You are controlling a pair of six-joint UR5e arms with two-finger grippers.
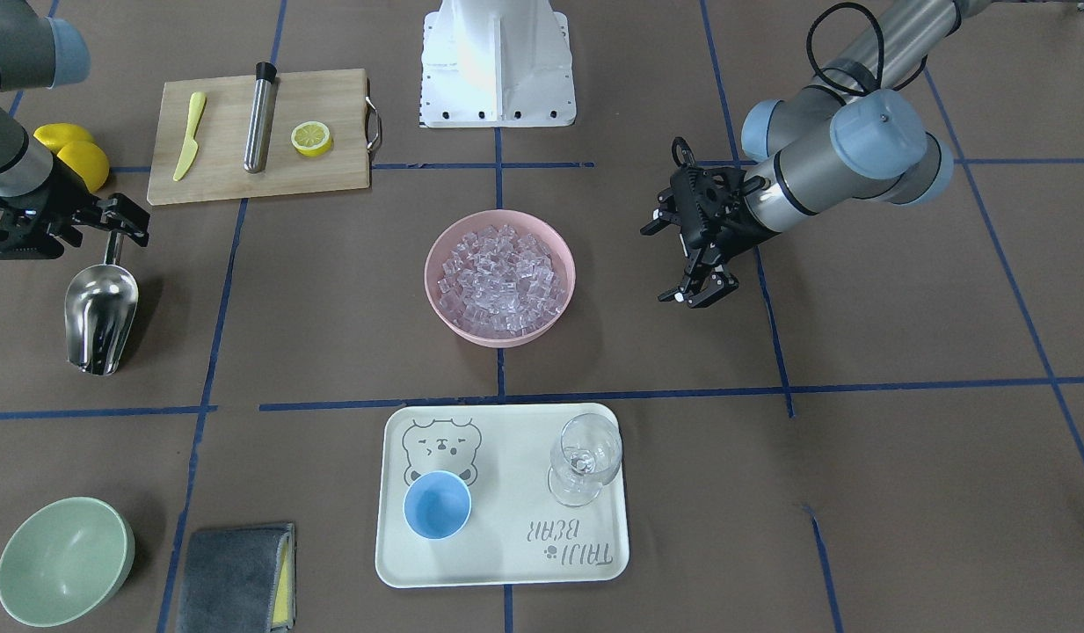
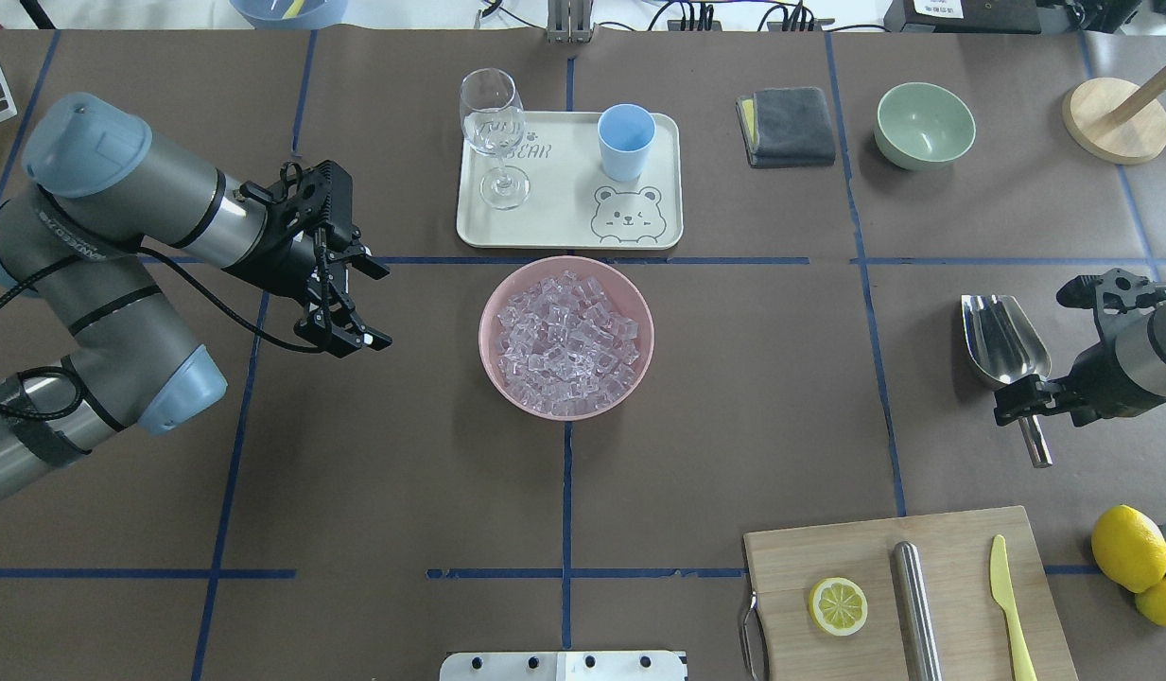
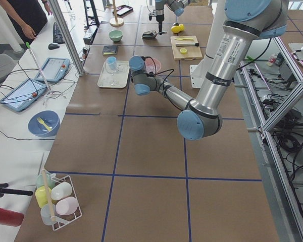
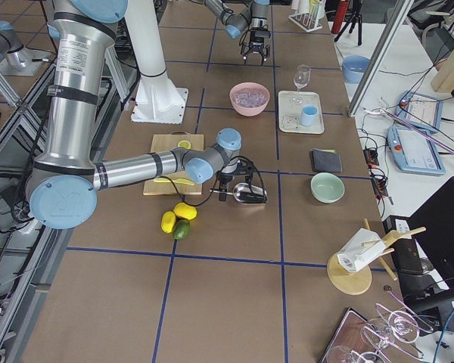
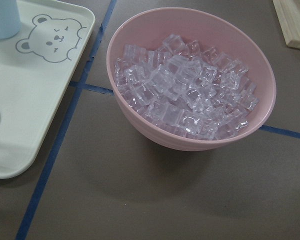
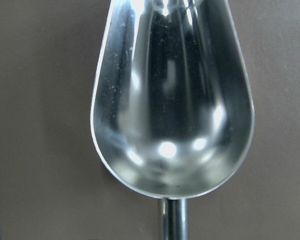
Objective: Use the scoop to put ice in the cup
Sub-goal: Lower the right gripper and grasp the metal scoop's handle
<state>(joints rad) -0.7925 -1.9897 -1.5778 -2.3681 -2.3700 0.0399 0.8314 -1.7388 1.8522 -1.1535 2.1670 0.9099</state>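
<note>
The counter [image 2: 403, 473] is laid out around the pink bowl [image 2: 489, 322]. The bowl sits mid-counter, I judge so that either arm can reach it.

Just beyond the bowl, on the side away from the robot, lies the tray [image 2: 545, 213]. It carries the cup [image 2: 626, 142] upright with its mouth open, ready for filling and a short carry from the bowl.

Well off to the robot's right of the bowl, the scoop [image 2: 1003, 336] rests on the counter, trough up. Its rod handle points back toward the robot, which suits a grasp from that side.

Your right hand [image 2: 1022, 402] sits at that handle. Whether its fingers press on the rod or only straddle it, I cannot tell.

Your left hand [image 2: 382, 307] hovers to the robot's left of the bowl. Its fingers are apart and it holds nothing, likely kept out of the scooping path.

The ice [image 2: 565, 340] is heaped inside the bowl, and none shows in the cup.

Counted:
- two hands
- one tray
- one pink bowl
- one scoop
- one cup
- ice cubes too many to count, several dozen at a guess
</note>
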